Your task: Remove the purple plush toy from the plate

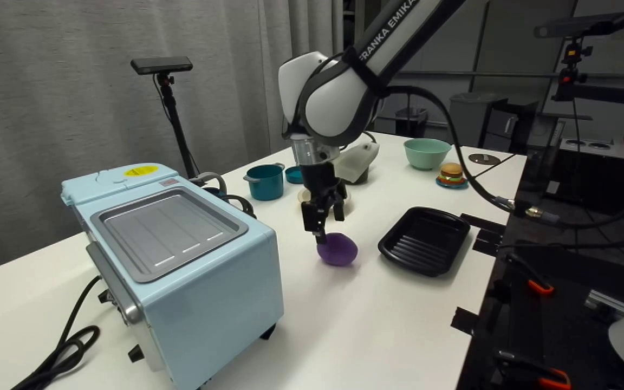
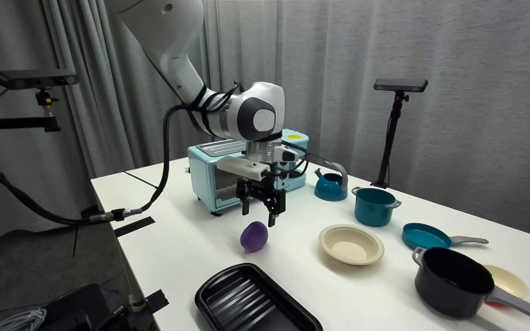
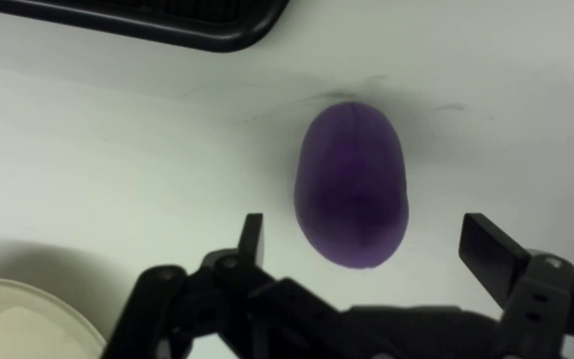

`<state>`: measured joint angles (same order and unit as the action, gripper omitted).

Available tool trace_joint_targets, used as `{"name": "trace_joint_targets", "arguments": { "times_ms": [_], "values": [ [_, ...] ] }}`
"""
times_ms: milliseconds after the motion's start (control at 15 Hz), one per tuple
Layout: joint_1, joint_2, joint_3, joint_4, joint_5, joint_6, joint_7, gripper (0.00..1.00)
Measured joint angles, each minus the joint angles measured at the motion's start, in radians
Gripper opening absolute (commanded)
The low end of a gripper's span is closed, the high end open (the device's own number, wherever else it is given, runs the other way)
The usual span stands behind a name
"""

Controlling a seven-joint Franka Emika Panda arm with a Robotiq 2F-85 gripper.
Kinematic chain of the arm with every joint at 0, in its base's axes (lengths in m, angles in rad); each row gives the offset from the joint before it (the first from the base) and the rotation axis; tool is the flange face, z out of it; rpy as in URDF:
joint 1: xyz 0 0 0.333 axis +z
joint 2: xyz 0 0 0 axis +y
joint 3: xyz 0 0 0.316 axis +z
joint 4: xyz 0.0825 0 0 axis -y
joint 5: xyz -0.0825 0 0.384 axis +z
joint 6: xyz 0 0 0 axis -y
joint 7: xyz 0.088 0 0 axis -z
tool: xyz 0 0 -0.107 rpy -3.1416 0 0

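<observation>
The purple plush toy (image 1: 337,249) lies on the white table, also seen in an exterior view (image 2: 254,236) and the wrist view (image 3: 352,184). No plate shows under it. A round pale beige plate (image 2: 350,250) stands apart from the toy with nothing in it; its edge shows in the wrist view (image 3: 28,324), and the arm partly hides it in an exterior view (image 1: 347,201). My gripper (image 3: 361,219) is open and empty just above the toy, pointing down (image 2: 258,217). In the wrist view its fingertips are on either side of the toy's near end, with gaps on both sides.
A black ridged tray (image 1: 426,241) lies close to the toy. A light blue toaster oven (image 1: 214,309) stands on the opposite side. A teal pot (image 2: 374,209), kettle (image 2: 331,187), pan (image 2: 426,236), black pot (image 2: 453,282), mint bowl (image 1: 426,154) and toy burger (image 1: 451,173) stand around.
</observation>
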<state>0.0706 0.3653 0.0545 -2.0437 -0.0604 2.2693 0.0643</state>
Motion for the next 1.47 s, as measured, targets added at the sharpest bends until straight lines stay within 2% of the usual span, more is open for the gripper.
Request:
{"name": "trace_joint_targets", "arguments": {
  "times_ms": [533, 1467],
  "values": [
    [-0.011, -0.100, -0.002, 0.001, 0.025, 0.004, -0.001, 1.00],
    [-0.011, -0.104, -0.002, -0.002, 0.025, 0.004, -0.001, 1.00]
  ]
}}
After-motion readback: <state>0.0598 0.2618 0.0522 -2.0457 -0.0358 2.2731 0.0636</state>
